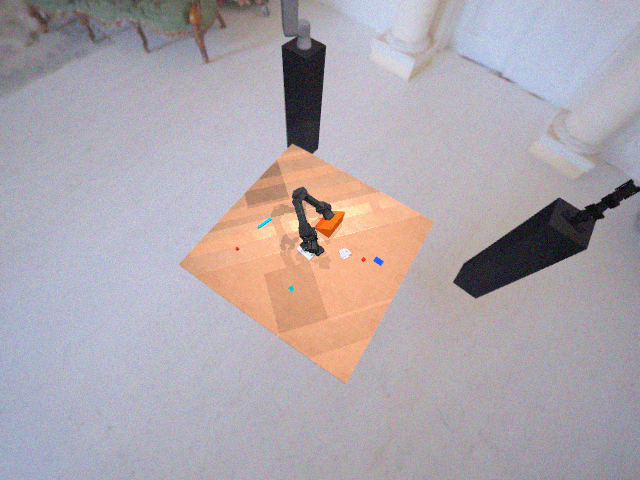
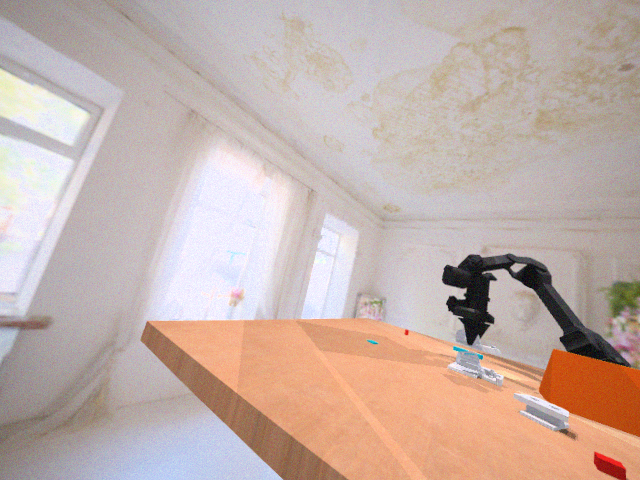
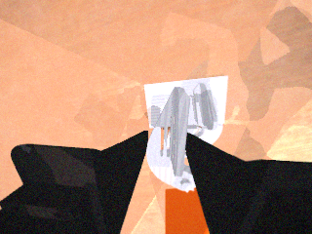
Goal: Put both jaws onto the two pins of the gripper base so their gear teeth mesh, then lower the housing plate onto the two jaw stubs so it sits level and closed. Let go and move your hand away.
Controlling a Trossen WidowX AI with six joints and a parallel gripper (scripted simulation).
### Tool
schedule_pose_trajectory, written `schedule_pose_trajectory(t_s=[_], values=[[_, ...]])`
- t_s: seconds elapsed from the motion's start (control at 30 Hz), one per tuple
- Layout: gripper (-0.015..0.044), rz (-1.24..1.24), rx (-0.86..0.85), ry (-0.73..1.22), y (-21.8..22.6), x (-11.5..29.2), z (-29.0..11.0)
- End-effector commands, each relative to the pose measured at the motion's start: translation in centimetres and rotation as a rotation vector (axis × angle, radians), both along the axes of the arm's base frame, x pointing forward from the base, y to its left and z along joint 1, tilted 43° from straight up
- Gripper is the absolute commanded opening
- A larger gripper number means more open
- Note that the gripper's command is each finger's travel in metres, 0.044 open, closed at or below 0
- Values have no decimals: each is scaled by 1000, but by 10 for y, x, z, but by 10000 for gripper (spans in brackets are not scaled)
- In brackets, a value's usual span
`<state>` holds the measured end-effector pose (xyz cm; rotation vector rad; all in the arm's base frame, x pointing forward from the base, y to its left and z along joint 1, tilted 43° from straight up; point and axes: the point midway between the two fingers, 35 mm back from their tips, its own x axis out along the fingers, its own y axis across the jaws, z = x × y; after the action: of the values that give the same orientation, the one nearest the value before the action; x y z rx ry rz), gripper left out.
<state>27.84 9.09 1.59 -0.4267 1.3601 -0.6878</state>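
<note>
My gripper (image 1: 316, 252) (image 2: 471, 342) (image 3: 166, 136) is shut on a grey-white jaw (image 3: 180, 117), seen nearly edge-on in the wrist view, and holds it above the gripper base. The white gripper base (image 1: 308, 255) (image 2: 465, 367) (image 3: 221, 93) lies on the table under the fingers. The other jaw (image 3: 207, 108) stands on the right side of the base in the wrist view. The held jaw covers part of the base, so its pin and the teeth contact cannot be made out. The white housing plate (image 1: 344, 253) (image 2: 541, 409) lies apart on the table.
An orange block (image 1: 329, 224) (image 2: 591, 390) stands beside the arm. A red block (image 1: 363, 259) (image 2: 610, 465) and a blue block (image 1: 378, 260) lie past the housing plate. A cyan bar (image 1: 264, 222), a small red block (image 1: 237, 248) and a small cyan piece (image 1: 291, 288) lie elsewhere.
</note>
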Motion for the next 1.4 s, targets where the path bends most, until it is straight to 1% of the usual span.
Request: schedule_pose_trajectory(t_s=[0.0,0.9,1.37], values=[[134,4,-4,4,-4,1,-4],[134,3,-5,3,-34,3,-35],[134,3,-6,3,-34,3,-36]])
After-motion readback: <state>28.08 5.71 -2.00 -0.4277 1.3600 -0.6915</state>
